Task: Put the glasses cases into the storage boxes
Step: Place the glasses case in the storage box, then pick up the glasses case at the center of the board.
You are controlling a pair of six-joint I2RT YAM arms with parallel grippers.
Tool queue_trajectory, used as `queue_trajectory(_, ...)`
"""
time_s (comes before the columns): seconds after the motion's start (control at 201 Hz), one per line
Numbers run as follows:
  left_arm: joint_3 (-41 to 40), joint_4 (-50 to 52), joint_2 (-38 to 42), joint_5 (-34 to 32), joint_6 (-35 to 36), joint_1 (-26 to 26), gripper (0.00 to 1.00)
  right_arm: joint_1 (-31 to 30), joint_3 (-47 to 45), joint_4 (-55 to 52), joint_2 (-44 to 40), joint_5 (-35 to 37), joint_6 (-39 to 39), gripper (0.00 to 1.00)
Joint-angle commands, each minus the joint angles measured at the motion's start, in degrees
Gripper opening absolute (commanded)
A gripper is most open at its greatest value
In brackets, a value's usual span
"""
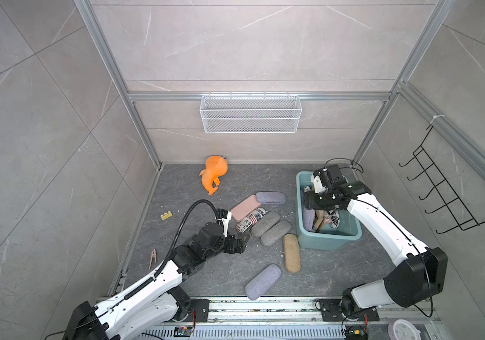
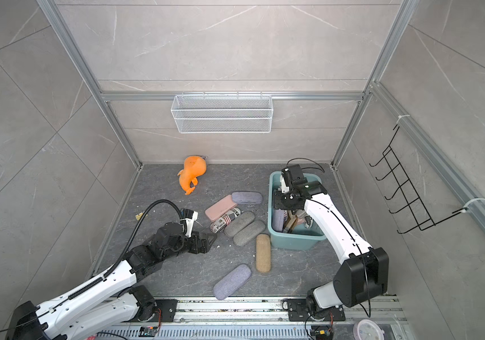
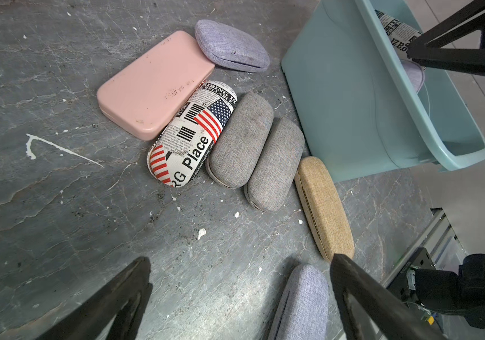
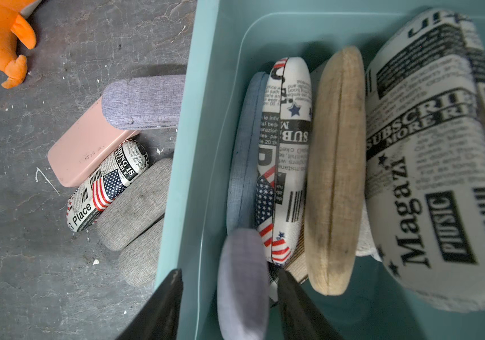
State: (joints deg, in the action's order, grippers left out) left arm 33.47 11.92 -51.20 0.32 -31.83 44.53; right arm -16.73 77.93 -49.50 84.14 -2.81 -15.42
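Right hand (image 4: pixel 229 272) over the teal-green plastic tub (image 1: pixel 328 240) at 3 o'clock, jaws parted, lilac fabric case (image 4: pixel 241 282) loose between them: drop step, I reckon; left hand (image 1: pixel 239 238) wide, empty, next wants the other lilac fabric case under its jaws

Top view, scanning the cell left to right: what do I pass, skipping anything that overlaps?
Wooden clothespin → yellow block → orange plush toy → pink glasses case → teal storage tub → black wire rack.
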Motion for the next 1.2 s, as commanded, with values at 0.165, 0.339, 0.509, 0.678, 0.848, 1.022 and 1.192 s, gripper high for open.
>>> queue_trajectory(0.165, 5.42, 9.80, -1.98, -1.92, 2.29, 4.51, 0.97, 0.01, 3.54, -1.28, -2.15, 0.93, -0.05, 0.58)
queue_trajectory(0.339, 7.89, 15.80, -4.43, -2.86, 3.18, 9.25, 0.94, -0.03, 2.86, -1.60, -3.32, 2.66, -0.12, 0.53)
queue_trajectory(0.509, 11.78, 23.28, -9.55, -5.28, 4.99, 17.06, 0.96, -0.05, 1.55, -0.80, -5.55, 3.26, -0.52, 0.55)
queue_trajectory(0.678, 16.07, 28.69, -15.92, -5.79, 5.14, 25.87, 1.00, 0.00, 2.84, -1.51, -6.06, 3.32, -0.49, 0.66)
queue_trajectory(0.848, 18.64, 27.41, -25.53, -8.22, 4.13, 27.98, 1.00, -0.05, 1.58, -0.96, -7.82, 3.51, -0.79, 0.75)
queue_trajectory(1.022, 21.58, 23.64, -34.01, -8.09, 4.89, 28.48, 1.00, -0.03, -0.60, -0.35, -9.94, 4.82, -1.24, 0.79)
queue_trajectory(1.192, 23.03, 20.74, -38.61, -6.49, 4.66, 30.08, 1.00, 0.00, -0.73, -1.31, -11.28, 6.89, -1.08, 0.80)
